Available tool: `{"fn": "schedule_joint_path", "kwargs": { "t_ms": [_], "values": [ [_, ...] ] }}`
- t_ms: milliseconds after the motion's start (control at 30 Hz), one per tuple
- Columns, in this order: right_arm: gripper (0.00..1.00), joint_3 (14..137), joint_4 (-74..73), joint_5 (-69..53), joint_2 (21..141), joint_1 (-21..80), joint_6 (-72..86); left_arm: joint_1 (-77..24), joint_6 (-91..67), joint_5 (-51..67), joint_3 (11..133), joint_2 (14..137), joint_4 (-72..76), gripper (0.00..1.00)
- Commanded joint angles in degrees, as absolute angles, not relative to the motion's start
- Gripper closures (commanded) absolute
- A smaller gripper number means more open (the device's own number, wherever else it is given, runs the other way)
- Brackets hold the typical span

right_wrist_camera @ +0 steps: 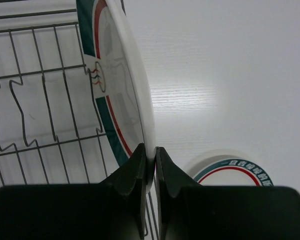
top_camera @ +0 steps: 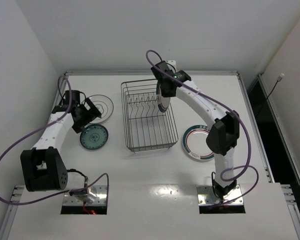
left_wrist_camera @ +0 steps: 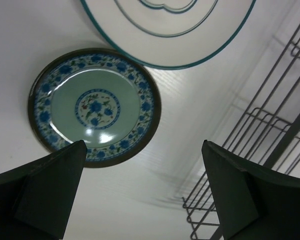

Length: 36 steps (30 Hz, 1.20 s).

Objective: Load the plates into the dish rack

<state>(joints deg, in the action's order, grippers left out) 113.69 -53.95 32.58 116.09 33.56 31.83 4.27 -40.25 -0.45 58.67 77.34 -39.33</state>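
White table (top_camera: 155, 172) carries the dish rack (top_camera: 150, 148) at centre. The right gripper (right_wrist_camera: 150, 155) pinches a green-and-red banded plate (right_wrist_camera: 121, 75) by its rim, upright on edge over the rack's right side; possibly touching the wires, view unclear. A 2nd banded plate (top_camera: 192, 145) lies flat right of the rack. Left of it lie a whitish plate (top_camera: 104, 107) and a smaller teal plate (left_wrist_camera: 95, 107), w/ the left gripper (left_wrist_camera: 144, 145) above them, jaws wide, holding nothing.

dish rack (top_camera: 149, 148) at centre of desk (top_camera: 140, 180). Left of it: small plate (top_camera: 94, 136) in front of larger plate (top_camera: 102, 106). Right: flat plate (top_camera: 195, 146); upright plate (top_camera: 163, 98) at rack's right wall.
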Motion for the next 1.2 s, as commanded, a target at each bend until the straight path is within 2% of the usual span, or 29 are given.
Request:
{"fn": "schedule_joint_path", "kwargs": {
  "t_ms": [0,200,267,400,533,633,700,733,800,833,867,900,1033,1167],
  "values": [
    [0.97,109.2,-53.4,26.7,115.8,34.7,33.1,5.8,-43.8,6.4,58.5,79.3,-32.5,0.00],
    [0.94,108.0,-52.8,27.2,115.2,35.3,32.6,6.4,-44.6,7.5,61.1,85.4,-30.5,0.00],
    [0.81,107.5,-52.8,27.2,115.2,35.3,32.6,6.4,-44.6,7.5,62.7,87.0,-30.5,0.00],
    [0.77,106.9,-52.8,27.2,114.7,35.9,32.6,6.9,-44.6,7.5,64.9,90.2,-30.0,0.00],
    [0.64,107.8,-55.2,27.2,111.9,35.9,32.6,6.9,-44.6,8.7,67.7,91.5,-30.5,0.00],
    [0.49,111.1,-59.6,29.7,107.9,35.9,32.6,6.9,-43.3,9.9,68.2,90.8,-31.1,0.00],
    [0.42,110.9,-61.7,31.3,103.6,34.5,32.6,6.9,-42.7,10.5,68.2,88.9,-31.1,0.00],
    [0.32,107.6,-61.7,32.2,97.8,32.8,32.6,6.9,-42.1,10.5,67.6,87.6,-31.7,0.00],
    [0.22,102.0,-58.6,31.0,91.0,30.2,32.1,6.9,-41.4,11.0,67.1,86.2,-31.7,0.00],
    [0.18,98.5,-57.1,29.0,87.7,25.8,32.1,6.9,-40.8,11.5,66.4,85.7,-31.7,0.00],
    [0.16,90.4,-55.6,26.4,84.5,22.6,32.1,6.9,-40.8,11.5,66.4,85.7,-31.7,0.00],
    [0.14,86.2,-54.2,21.1,79.2,19.2,32.1,6.9,-40.2,12.1,65.6,84.8,-31.7,0.00],
    [0.14,65.1,-50.9,6.8,74.2,0.6,31.0,6.9,-40.2,14.2,63.3,83.6,-31.2,0.00],
    [0.13,57.4,-50.2,1.7,75.4,-10.6,29.7,6.9,-40.7,15.5,61.4,83.6,-30.0,0.00]
  ]
}}
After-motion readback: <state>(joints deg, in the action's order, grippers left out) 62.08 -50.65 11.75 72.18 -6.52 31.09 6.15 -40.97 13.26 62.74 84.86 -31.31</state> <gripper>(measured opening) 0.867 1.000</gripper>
